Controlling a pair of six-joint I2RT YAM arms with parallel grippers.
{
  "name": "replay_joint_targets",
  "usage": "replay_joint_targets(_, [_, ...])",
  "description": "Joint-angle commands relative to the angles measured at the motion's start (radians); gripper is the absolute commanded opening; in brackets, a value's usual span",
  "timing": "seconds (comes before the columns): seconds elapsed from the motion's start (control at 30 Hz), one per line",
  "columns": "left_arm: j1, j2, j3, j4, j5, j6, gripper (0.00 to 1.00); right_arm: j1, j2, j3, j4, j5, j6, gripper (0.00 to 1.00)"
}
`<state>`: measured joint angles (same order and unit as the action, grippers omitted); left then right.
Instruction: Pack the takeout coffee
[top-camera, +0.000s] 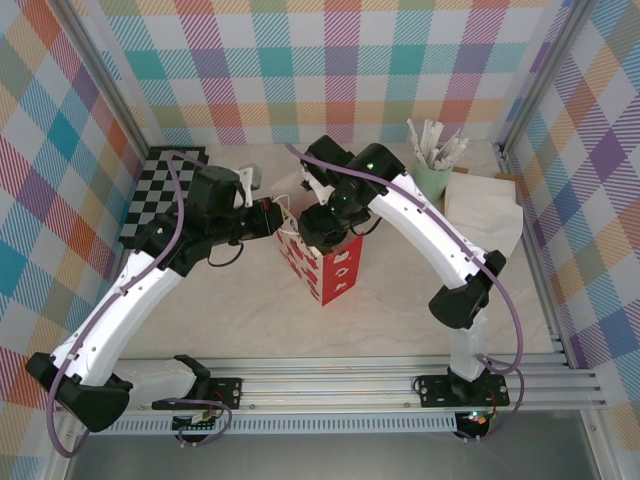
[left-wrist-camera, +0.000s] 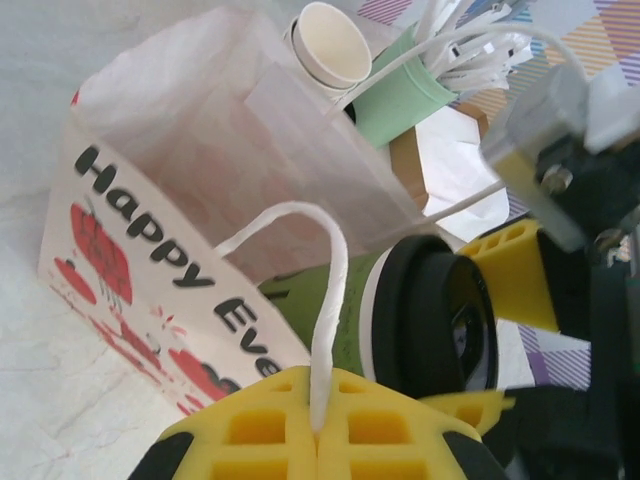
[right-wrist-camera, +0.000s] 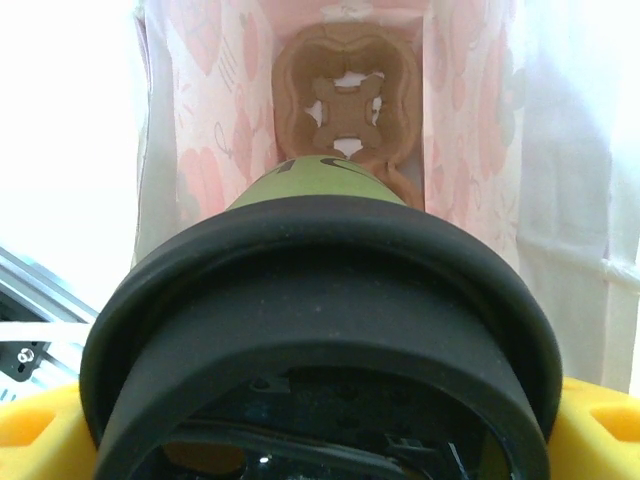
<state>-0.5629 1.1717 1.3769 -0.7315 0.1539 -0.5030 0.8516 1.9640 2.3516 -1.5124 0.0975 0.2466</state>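
Takeout coffee points base-first into paper bag.

Pastel plaid walls wrap three sides; the pale, marbled surface sits brightly lit, an aluminium rail running along its near edge.

A printed red-and-white paper bag stands upright and open on the pale counter; its white cord handle arches above the rim; a brown cardboard cup carrier lies at its bottom. To the bag's right and farther back stands a mint tumbler of white wrapped sticks — white napkins just beside it; to the bag's left lies a black-and-white checkered mat.
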Motion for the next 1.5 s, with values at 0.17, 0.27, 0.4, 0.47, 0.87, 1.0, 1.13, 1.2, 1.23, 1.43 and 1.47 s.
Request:
replay_joint_targets(0.17, [-0.006, -0.068, -0.052, -0.018, -0.061, 0.009, 0.0, -0.013, 0.038, 0.064, -0.038, 0.034, 0.066, 0.68])
replay_joint_targets(0.27, [-0.006, -0.079, -0.062, -0.028, -0.066, 0.037, 0.0, -0.016, 0.041, 0.062, -0.048, 0.039, 0.071, 0.68])
replay_joint_targets(0.4, [-0.005, -0.093, -0.067, -0.043, -0.067, 0.079, 0.0, -0.017, 0.057, 0.061, -0.059, 0.036, 0.073, 0.68])
replay_joint_targets(0.47, [-0.006, -0.093, -0.076, -0.017, -0.019, 0.082, 0.0, -0.017, 0.067, 0.065, -0.061, 0.037, 0.072, 0.68])
replay_joint_targets(0.87, [-0.006, -0.068, -0.071, 0.085, 0.091, 0.045, 0.0, 0.001, 0.156, 0.107, -0.143, 0.104, 0.064, 0.67])
replay_joint_targets(1.0, [-0.006, -0.071, -0.084, 0.12, 0.149, 0.048, 0.0, 0.003, 0.185, 0.108, -0.145, 0.095, 0.056, 0.67])
replay_joint_targets(1.13, [-0.006, -0.087, -0.094, 0.121, 0.157, 0.067, 0.0, 0.001, 0.222, 0.121, -0.135, 0.077, 0.046, 0.67])
replay_joint_targets(1.2, [-0.006, -0.091, -0.095, 0.123, 0.172, 0.068, 0.0, 0.001, 0.236, 0.128, -0.128, 0.066, 0.045, 0.67])
replay_joint_targets(1.23, [-0.006, -0.092, -0.1, 0.134, 0.189, 0.065, 0.0, 0.001, 0.242, 0.134, -0.127, 0.056, 0.042, 0.67])
replay_joint_targets(1.43, [-0.008, -0.092, -0.148, 0.246, 0.248, -0.006, 0.0, 0.023, 0.248, 0.163, -0.156, 0.016, 0.042, 0.67])
replay_joint_targets(1.47, [-0.011, -0.093, -0.152, 0.259, 0.247, -0.014, 0.0, 0.024, 0.237, 0.141, -0.158, 0.023, 0.046, 0.67])
